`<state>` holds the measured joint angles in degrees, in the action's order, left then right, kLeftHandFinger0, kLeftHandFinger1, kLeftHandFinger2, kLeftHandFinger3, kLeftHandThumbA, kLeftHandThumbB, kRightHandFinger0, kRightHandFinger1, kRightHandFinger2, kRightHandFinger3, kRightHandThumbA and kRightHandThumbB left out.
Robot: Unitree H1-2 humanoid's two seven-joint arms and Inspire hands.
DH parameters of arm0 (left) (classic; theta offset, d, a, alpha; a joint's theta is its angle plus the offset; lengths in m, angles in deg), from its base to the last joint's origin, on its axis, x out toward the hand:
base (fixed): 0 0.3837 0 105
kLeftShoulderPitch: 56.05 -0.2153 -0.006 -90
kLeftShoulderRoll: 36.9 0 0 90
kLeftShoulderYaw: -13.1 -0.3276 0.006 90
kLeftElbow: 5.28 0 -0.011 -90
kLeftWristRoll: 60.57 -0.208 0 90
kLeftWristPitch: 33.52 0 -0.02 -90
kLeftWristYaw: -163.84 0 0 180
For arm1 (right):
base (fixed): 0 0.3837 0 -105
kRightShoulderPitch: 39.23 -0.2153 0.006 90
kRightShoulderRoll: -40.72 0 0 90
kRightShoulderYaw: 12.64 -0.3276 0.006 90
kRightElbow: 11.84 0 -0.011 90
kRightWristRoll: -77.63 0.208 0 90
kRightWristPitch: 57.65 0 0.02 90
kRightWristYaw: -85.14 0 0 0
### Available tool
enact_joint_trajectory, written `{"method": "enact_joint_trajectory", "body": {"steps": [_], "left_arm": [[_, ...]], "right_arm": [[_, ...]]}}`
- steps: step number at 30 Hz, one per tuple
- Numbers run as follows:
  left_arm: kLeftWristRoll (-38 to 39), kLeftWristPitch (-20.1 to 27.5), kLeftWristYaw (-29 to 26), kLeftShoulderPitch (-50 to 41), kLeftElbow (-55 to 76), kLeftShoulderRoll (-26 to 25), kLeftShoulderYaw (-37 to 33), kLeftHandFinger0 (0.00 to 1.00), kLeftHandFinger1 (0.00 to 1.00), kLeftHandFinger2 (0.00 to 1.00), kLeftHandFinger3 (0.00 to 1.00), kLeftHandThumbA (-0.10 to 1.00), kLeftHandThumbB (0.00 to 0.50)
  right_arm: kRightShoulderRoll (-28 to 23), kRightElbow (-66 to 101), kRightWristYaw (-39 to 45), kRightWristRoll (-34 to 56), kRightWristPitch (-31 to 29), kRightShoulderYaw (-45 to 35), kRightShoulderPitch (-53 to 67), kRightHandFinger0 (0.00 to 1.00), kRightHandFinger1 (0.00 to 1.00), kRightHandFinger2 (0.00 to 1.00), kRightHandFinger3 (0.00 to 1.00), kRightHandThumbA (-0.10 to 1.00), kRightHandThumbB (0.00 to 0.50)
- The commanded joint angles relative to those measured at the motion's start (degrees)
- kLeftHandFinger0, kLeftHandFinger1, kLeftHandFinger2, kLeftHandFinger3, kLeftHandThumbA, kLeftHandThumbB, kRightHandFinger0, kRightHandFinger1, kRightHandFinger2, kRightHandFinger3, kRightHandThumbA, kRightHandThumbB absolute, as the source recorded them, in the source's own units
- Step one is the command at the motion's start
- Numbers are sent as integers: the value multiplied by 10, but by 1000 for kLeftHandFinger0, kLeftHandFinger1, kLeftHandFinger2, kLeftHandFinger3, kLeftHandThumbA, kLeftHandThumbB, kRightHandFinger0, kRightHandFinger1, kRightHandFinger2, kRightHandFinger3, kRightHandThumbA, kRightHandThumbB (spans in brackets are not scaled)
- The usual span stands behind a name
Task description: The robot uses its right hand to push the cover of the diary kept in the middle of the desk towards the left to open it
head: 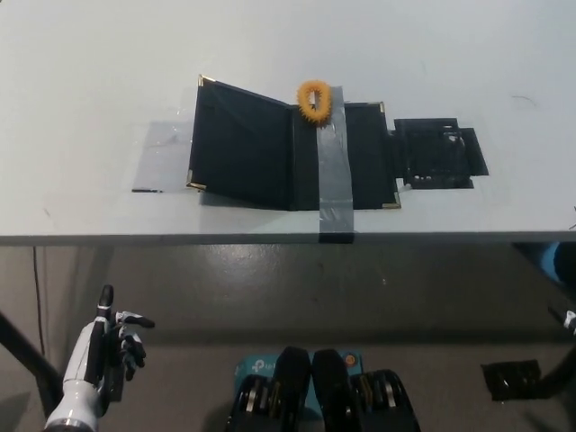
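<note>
Diary [292, 144] lies open, mid counter [90, 81], cover [241, 139] swung left, slightly raised. Grey tape strip [329, 166] pins right half; orange ring [314, 98] at spine top. Right hand out of view. Left hand [106, 346] rests low left below counter edge, empty, fingers loosely spread. Judgement: opening push looks done; next, if anything, press cover flat.

The right hand lies outside the picture; only a sliver of dark shape shows at the right edge. The left hand [103, 346] is cut off at the forearm by the bottom edge. The grey tape [330, 171] hides part of the diary [288, 144], and the orange ring [314, 99] covers its top edge. The counter [90, 72] runs off the top and both sides.
</note>
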<state>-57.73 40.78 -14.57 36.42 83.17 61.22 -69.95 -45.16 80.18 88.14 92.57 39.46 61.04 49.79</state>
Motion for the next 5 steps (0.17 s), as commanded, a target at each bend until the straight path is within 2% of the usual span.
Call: {"method": "enact_joint_trajectory", "body": {"steps": [1,5], "left_arm": [[-2,15,-9,4,15,-11,11,71,151,160,348,1000,445],[2,14,-8,2,17,-12,15,83,160,175,365,1000,462]], "right_arm": [[3,-54,-18,-27,-144,-22,-4,862,951,954,948,962,200],[3,-93,-25,-42,-166,-19,-6,862,954,961,956,958,201]]}}
